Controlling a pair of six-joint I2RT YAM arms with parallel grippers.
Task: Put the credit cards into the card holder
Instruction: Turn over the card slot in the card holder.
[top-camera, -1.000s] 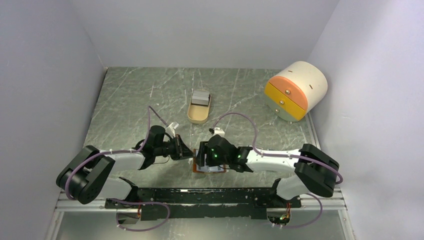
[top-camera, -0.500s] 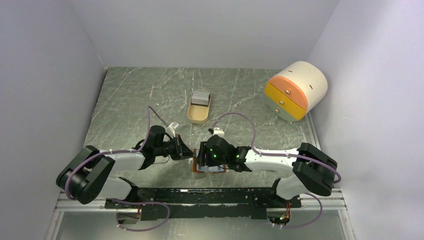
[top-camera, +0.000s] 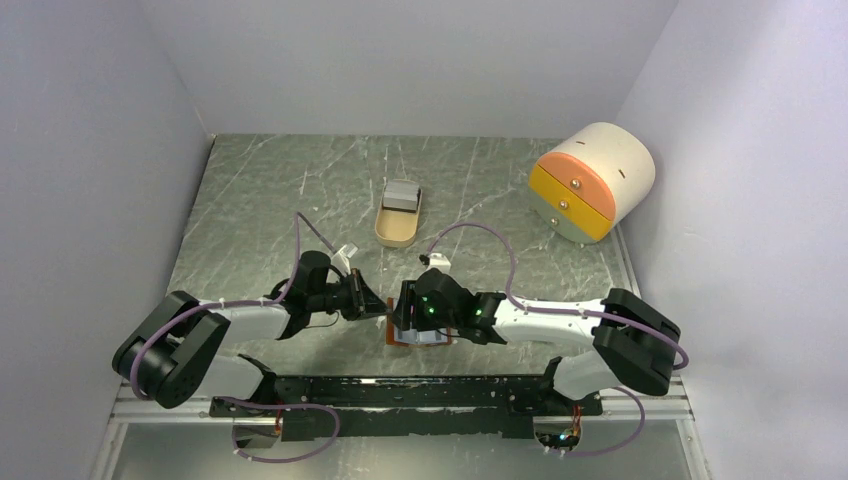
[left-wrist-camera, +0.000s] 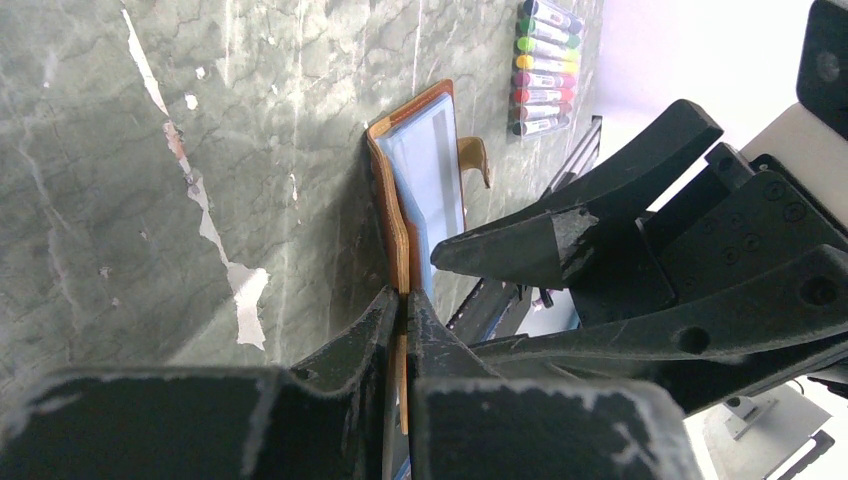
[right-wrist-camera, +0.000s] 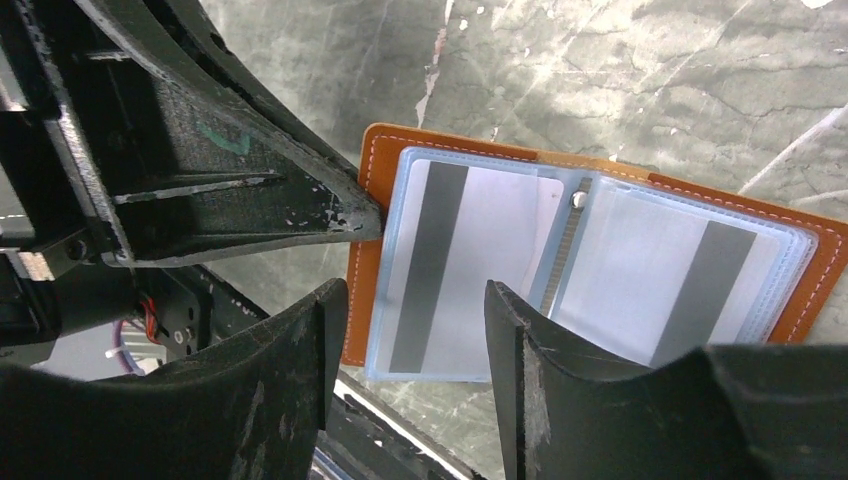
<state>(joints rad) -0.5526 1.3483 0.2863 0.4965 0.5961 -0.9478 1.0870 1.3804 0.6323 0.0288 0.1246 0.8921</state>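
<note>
Card holder (right-wrist-camera: 372, 200): brown, open on table (top-camera: 250, 200) near front edge between arms, credit cards (right-wrist-camera: 450, 260) in clear sleeves; left gripper (left-wrist-camera: 403, 300): clamps tight on holder's left cover edge; right gripper (right-wrist-camera: 412, 290): hovers spread wide over left sleeve, grasping nothing.

card holder (right-wrist-camera: 358, 300): 1
credit cards (right-wrist-camera: 470, 250): 2 visible in sleeves
pens (left-wrist-camera: 545, 70): several, count unclear
drawer box (top-camera: 592, 185): 1, upper right
beige tray (top-camera: 395, 232): 1, centre
</note>
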